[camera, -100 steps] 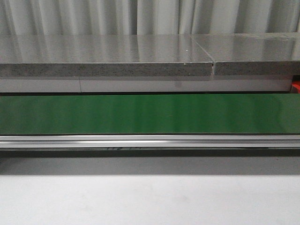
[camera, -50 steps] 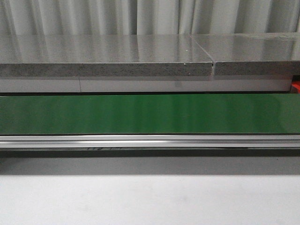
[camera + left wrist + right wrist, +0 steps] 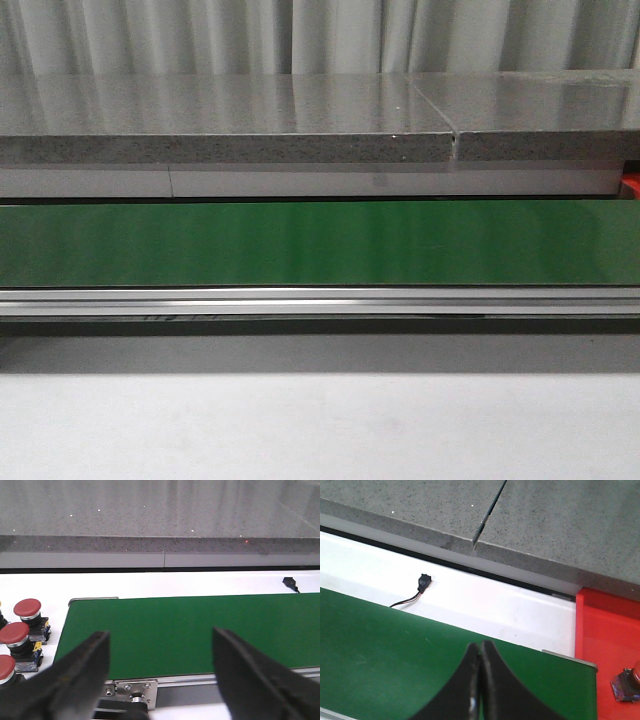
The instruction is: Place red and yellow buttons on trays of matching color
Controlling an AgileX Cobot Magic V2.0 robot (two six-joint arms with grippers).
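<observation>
Front view shows only the green conveyor belt (image 3: pixel 320 243), bare, with the grey stone ledge (image 3: pixel 230 120) behind it and a sliver of red at the far right edge; no arms or buttons visible there. Left wrist view: left pincer (image 3: pixel 162 667) released, jaws spread wide, nothing between them, hanging over the near rail of the belt (image 3: pixel 190 630). Three red buttons (image 3: pixel 14 634) stand in a row on the white desk (image 3: pixel 200 582) just off the belt's end, off to the side of the left finger, apart from it and not between the jaws. Right wrist view: right pincer (image 3: pixel 480 682) clenched, fingertips pressed together, holding nothing, over the belt near its other end. Red tray (image 3: pixel 605 630) lies just past that belt end, with one button (image 3: pixel 629 682) already sitting in it at the frame edge, partly cut off. A yellow button is partly visible at the left edge of the left wrist view, behind the red ones; no yellow tray visible in any view. Key relation: the waiting red buttons are beside the left pincer, the red tray beside the right pincer, the belt's long axis running between them. Judgement: left arm is nearer for the next pick and must shift sideways off the belt end toward the row.
</observation>
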